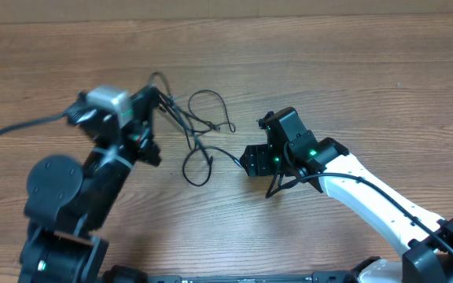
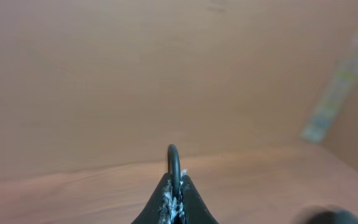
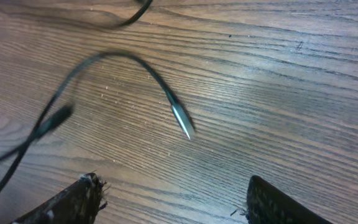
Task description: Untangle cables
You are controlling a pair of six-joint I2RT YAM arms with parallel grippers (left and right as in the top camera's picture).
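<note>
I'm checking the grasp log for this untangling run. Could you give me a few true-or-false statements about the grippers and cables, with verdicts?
1. The left gripper is shut on a loop of thin black cable. True.
2. The thin black cables rest only partly on a brown wood-grain table. True.
3. The right gripper holds the silver-tipped black plug. False: the right gripper is open, and the plug lies on the table ahead of its fingers.
4. The cables form one tight coil. False: they spread in loose loops.
</note>
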